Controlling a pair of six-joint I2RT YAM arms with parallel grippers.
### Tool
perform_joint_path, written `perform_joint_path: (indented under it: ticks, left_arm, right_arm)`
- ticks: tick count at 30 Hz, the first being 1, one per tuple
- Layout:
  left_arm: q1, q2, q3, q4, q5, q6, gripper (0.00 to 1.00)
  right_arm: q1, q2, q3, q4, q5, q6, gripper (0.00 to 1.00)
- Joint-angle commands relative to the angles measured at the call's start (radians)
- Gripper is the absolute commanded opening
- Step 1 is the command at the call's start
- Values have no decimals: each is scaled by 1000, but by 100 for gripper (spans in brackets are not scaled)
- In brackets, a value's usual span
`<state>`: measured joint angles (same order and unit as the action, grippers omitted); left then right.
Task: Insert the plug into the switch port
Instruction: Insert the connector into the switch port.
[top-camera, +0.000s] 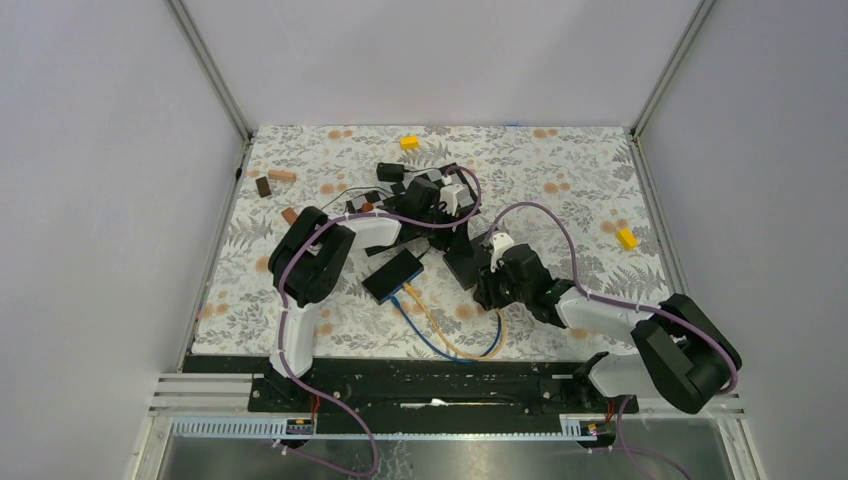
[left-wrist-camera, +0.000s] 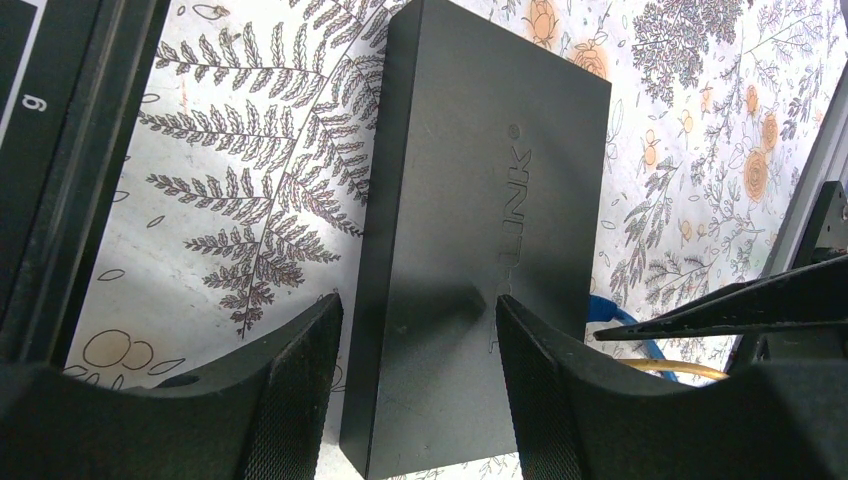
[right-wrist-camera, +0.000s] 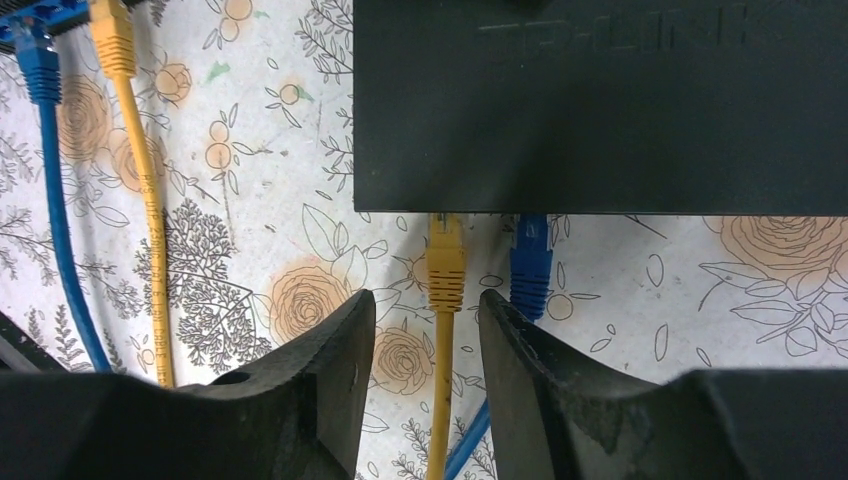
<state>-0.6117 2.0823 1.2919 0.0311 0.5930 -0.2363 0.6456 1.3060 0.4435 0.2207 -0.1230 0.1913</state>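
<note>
Top view: the black network switch (top-camera: 392, 275) lies near the middle of the floral table (top-camera: 560, 160), with its patch cables (top-camera: 460, 352) looping toward the near edge.

Left wrist: the left gripper (left-wrist-camera: 420, 320) hangs over the switch with its jaws spread, pinching nothing. The embossed lettering on the switch reads "LINK".

Right wrist: the right gripper (right-wrist-camera: 428, 310) has its jaws spread either side of the yellow cable (right-wrist-camera: 440, 400). The yellow plug (right-wrist-camera: 446, 262) meets the switch's edge, just beside a blue plug (right-wrist-camera: 530, 265). The print on the cable is too small to read.

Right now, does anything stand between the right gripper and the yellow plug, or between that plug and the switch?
Nothing visible does. The yellow plug reaches the switch edge, and the right gripper stands open astride its cable just behind. The blue plug sits beside it, not across.
</note>
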Motion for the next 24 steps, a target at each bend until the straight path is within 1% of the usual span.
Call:
perform_joint_path:
  ticks: [1,2,3,5,8,11,18,24]
  left_arm:
    - [7,10,-30,-115,-23,10,61]
    - [7,10,-31,-115,-22,9,61]
    - [7,8,-32,-115,-21,9,61]
    - [6,5,-39,-115,-21,6,61]
    - [6,-9,-71,-111,-29,-9,61]
    - [4,-24,-115,-99,-28,-25,61]
    - [-46,-42,-213,-89,-6,-24,61]
    - [-70,-30,-263,-38,21,-48,61]
  right_arm:
    - [-2,31,40,3,-3,-19,49]
    - [-2,35,42,2,-1,-19,46]
    - [-2,41,43,3,2,-19,42]
    - [-2,49,49,3,-2,-24,27]
    - [-3,50,53,15,-2,-30,10]
    - [-3,46,52,39,10,-30,0]
    - [-3,24,65,100,54,-18,0]
    - [-2,0,144,108,73,-21,0]
